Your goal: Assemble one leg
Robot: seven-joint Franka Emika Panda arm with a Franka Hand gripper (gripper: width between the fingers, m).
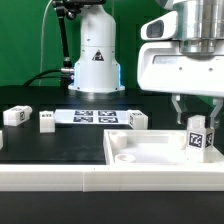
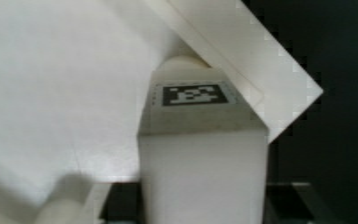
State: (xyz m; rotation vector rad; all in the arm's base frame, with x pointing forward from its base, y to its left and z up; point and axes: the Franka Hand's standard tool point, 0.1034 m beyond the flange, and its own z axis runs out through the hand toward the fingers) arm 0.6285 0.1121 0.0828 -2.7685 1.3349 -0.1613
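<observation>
A white leg (image 1: 197, 137) with a black-and-white tag stands upright on the near corner of the flat white tabletop piece (image 1: 150, 152), at the exterior view's right. My gripper (image 1: 198, 118) comes down from above and is shut on the leg's top, one finger on each side. In the wrist view the leg (image 2: 197, 140) fills the middle, its tag facing the camera, with dark fingertips (image 2: 123, 195) right against both sides. The tabletop (image 2: 51, 90) lies behind it. The leg's lower end is hidden.
Four more white legs lie on the black table: three at the exterior view's left (image 1: 14, 116) (image 1: 46, 120) and one near the middle (image 1: 137, 120). The marker board (image 1: 95, 116) lies between them. The robot base (image 1: 96, 55) stands behind.
</observation>
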